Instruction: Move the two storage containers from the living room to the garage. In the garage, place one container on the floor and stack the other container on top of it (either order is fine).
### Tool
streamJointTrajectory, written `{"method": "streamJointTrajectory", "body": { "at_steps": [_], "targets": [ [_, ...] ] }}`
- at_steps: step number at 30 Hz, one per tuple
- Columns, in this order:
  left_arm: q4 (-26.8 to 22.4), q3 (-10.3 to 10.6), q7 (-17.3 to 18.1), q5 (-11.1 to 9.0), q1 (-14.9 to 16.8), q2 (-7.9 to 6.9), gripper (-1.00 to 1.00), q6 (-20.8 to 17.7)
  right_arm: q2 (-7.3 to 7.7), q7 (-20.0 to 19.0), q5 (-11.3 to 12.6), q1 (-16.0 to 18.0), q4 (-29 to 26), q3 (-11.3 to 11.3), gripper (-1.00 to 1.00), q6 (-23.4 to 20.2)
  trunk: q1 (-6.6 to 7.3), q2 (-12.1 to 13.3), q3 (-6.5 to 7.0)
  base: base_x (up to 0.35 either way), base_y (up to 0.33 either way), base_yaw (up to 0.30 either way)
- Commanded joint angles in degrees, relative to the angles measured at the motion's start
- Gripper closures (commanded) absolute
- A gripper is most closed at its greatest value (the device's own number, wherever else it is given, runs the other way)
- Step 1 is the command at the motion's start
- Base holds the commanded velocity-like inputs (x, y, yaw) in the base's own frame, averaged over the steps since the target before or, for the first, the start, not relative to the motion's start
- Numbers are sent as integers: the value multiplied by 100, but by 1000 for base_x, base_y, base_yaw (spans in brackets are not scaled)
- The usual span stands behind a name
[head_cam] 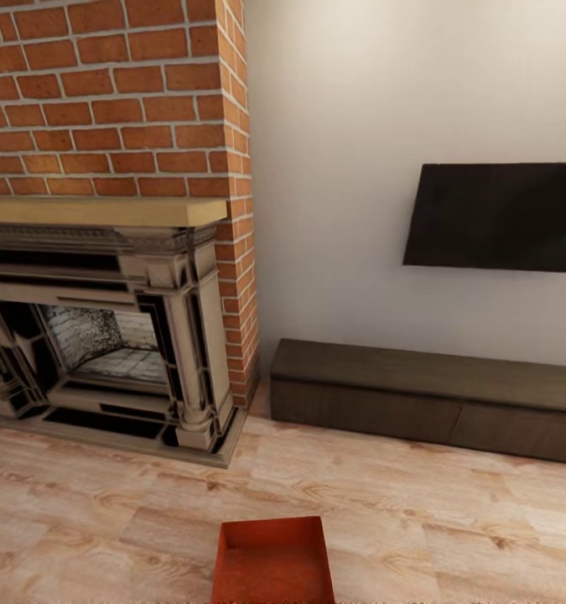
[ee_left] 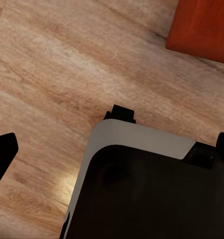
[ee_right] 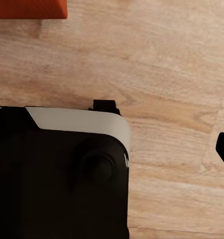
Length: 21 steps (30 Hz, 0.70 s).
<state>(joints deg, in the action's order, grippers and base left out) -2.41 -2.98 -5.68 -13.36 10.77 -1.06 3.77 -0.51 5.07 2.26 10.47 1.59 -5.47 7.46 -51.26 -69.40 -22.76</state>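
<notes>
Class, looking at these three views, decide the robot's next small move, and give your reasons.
Probably roll the base slightly forward toward the orange-red container on the wood-plank floor. It sits cut off at the head view's lower edge, and both wrist views catch just its corner, so neither arm looks placed to grasp it.

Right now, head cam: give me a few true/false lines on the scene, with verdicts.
1. A bin sits on the wood floor, open side up. True.
2. The bin rests on the bench. False: it is on the floor, nearer the camera than the bench.
3. The TV hangs above the bench. True.
4. The fireplace is right of the TV. False: it is to the left, under the brick chimney.
5. The bin holds a box. False: it looks empty.
</notes>
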Motion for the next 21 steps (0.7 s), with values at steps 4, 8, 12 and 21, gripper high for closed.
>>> {"method": "streamJointTrajectory", "body": {
  "at_steps": [4,8,12,21],
  "targets": [
    [4,-27,-4,-9,4,1,-100,18,-2,20,23,7,17,-43,-100,32,0,-4,-44,0,0,0],
    [4,-27,-4,-9,4,1,-100,18,-2,20,16,7,17,-50,-100,35,0,-4,-81,0,0,0],
    [4,-27,-4,-9,4,1,-100,18,-2,20,-4,7,17,-57,-100,36,0,-4,-119,0,0,0],
    [4,-27,-4,-9,4,1,-100,18,-2,20,-19,7,17,-62,-100,42,0,-4,-203,0,0,0]
  ]
}}
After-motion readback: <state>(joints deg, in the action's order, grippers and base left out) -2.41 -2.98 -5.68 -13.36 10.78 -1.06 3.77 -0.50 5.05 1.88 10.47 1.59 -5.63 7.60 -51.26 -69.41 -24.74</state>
